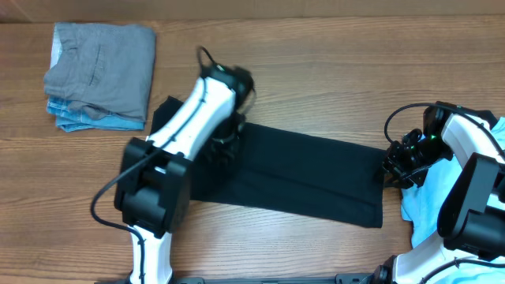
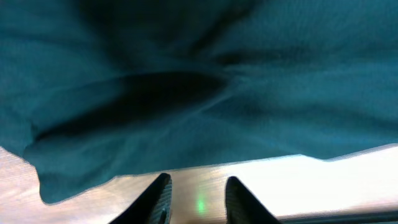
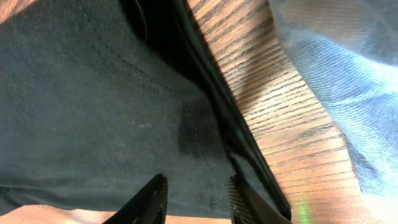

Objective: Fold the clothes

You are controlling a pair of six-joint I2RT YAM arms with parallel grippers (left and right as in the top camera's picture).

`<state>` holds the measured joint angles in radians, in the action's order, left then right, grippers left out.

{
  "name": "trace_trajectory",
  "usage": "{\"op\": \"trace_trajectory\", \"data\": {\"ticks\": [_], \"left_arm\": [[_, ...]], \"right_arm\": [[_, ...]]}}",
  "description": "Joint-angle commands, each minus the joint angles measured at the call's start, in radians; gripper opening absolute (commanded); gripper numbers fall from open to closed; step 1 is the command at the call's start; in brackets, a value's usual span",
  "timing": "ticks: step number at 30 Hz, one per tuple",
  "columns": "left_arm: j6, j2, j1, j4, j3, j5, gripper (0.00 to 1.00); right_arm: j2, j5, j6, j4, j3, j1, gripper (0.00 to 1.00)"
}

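Note:
The black shirt (image 1: 308, 177) lies as a long folded strip across the middle of the table. My left gripper (image 1: 224, 147) hovers over its left part. In the left wrist view the left gripper (image 2: 196, 194) is open, with bare tabletop between its fingers and the shirt's edge (image 2: 186, 106) just ahead, tinted teal. My right gripper (image 1: 394, 169) is at the strip's right end. In the right wrist view the right gripper (image 3: 198, 196) stands open over the black shirt (image 3: 93, 106), nothing pinched. A light blue tee (image 1: 418, 211) lies bunched at the right edge, under the right arm.
A stack of folded clothes (image 1: 100, 75), grey on top and blue denim below, sits at the far left corner. The light blue tee (image 3: 339, 81) lies close beside the shirt's right hem, with a strip of wooden table (image 3: 280, 118) between them.

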<state>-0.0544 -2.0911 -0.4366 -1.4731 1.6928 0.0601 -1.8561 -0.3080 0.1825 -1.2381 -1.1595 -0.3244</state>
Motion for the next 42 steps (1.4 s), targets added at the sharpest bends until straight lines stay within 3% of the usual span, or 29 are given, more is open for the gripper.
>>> {"op": "trace_trajectory", "data": {"ticks": [1, 4, 7, 14, 18, 20, 21, 26, 31, 42], "left_arm": [[-0.031, 0.017, -0.025, 0.079, -0.124, 0.128, 0.32], [-0.023, 0.017, -0.015, 0.174, -0.168, 0.186, 0.31], [-0.005, 0.018, -0.014, 0.221, -0.171, 0.217, 0.37], [0.037, 0.017, -0.014, 0.294, -0.262, 0.204, 0.42], [0.032, 0.017, -0.014, 0.301, -0.323, 0.195, 0.33], [0.032, 0.018, -0.014, 0.300, -0.322, 0.195, 0.23], [0.020, 0.018, -0.014, 0.295, -0.308, 0.200, 0.15], [-0.022, 0.018, -0.016, 0.180, -0.205, 0.200, 0.05], [0.011, 0.018, -0.016, 0.029, -0.069, 0.029, 0.05], [0.025, 0.018, -0.021, -0.094, -0.072, -0.158, 0.08]], "right_arm": [[0.027, -0.011, -0.008, 0.005, -0.026, 0.003, 0.37], [0.027, -0.011, -0.008, 0.008, -0.026, 0.003, 0.37], [0.027, -0.012, -0.008, 0.009, -0.026, 0.003, 0.37], [0.027, -0.011, -0.008, 0.007, -0.026, 0.003, 0.36], [0.027, -0.011, -0.008, 0.007, -0.026, 0.003, 0.37], [0.027, -0.011, -0.008, 0.007, -0.026, 0.003, 0.37], [0.027, -0.011, -0.008, 0.007, -0.026, 0.003, 0.37], [0.027, -0.011, -0.008, 0.003, -0.026, 0.003, 0.37], [0.027, -0.008, -0.008, 0.003, -0.026, 0.003, 0.37], [0.027, -0.008, -0.008, 0.003, -0.026, 0.003, 0.37]]}}
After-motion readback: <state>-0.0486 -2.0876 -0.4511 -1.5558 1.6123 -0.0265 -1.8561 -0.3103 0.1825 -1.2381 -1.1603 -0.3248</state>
